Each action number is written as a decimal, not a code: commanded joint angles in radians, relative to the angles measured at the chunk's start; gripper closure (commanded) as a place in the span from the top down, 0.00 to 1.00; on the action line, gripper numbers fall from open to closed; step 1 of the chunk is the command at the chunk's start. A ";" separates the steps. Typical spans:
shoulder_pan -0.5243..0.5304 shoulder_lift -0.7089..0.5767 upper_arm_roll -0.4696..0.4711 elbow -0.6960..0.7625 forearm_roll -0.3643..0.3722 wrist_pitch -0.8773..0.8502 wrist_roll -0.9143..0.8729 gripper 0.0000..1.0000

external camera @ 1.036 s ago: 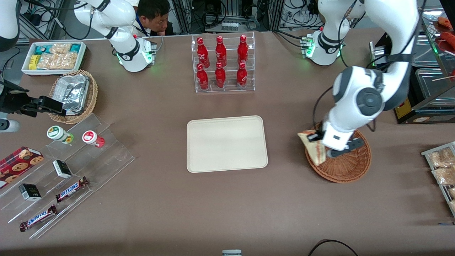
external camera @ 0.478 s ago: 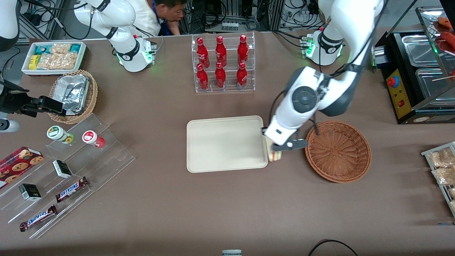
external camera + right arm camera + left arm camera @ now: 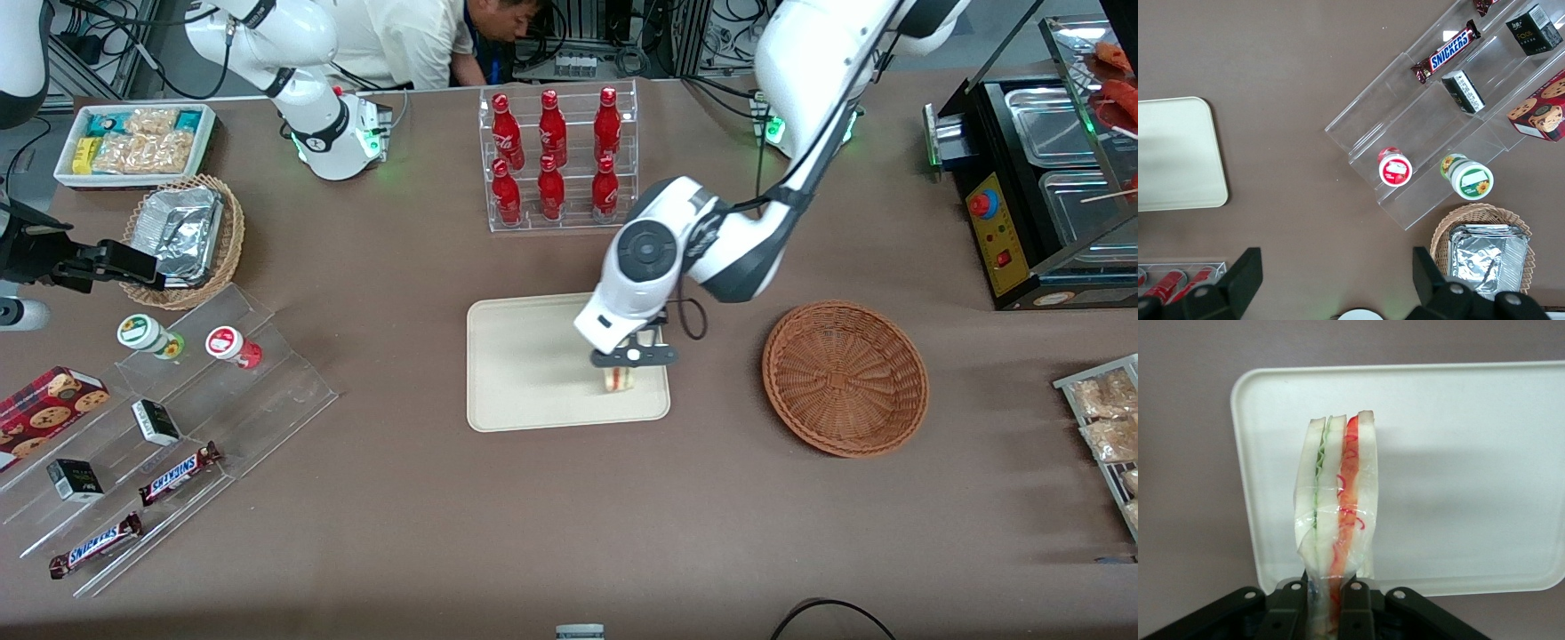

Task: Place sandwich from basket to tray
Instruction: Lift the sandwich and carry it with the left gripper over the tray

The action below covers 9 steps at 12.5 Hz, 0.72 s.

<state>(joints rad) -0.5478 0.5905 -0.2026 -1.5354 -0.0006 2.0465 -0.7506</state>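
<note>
Above the tray (image 3: 533,373), over its end nearest the basket (image 3: 845,378), hangs the left arm's gripper (image 3: 627,366), its two fingers (image 3: 1355,608) pinched narrowly on the one sandwich (image 3: 620,380). In the left wrist view the wrapped wedge (image 3: 1336,513) stands up from between the fingers, showing three pale bread layers with a green filling line and a red-orange one, and the cream tray (image 3: 1471,473) lies below it; whether the sandwich touches the tray surface cannot be told. The round reddish-brown basket sits on the table just beside the tray, toward the working arm's end, with nothing in it. Farther from the front camera than the tray stands a clear rack (image 3: 560,160) with six red bottles, three in each of two rows. Toward the parked arm's end lie a clear stepped stand (image 3: 178,427) carrying two round lidded cups (image 3: 147,333), two small dark boxes (image 3: 156,420) and two Snickers bars (image 3: 178,473), with one cookie box (image 3: 44,409) beside it. Near these are one tan wicker basket with foil (image 3: 182,236) and one white bin of snack packets (image 3: 133,142). One person (image 3: 427,40) leans at the table edge farthest from the front camera.
</note>
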 commanded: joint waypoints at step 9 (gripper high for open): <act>-0.123 0.264 0.015 0.326 0.118 -0.049 -0.183 0.00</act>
<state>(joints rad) -0.6423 0.7981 -0.2015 -1.2962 0.0699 2.0298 -0.8826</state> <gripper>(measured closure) 0.846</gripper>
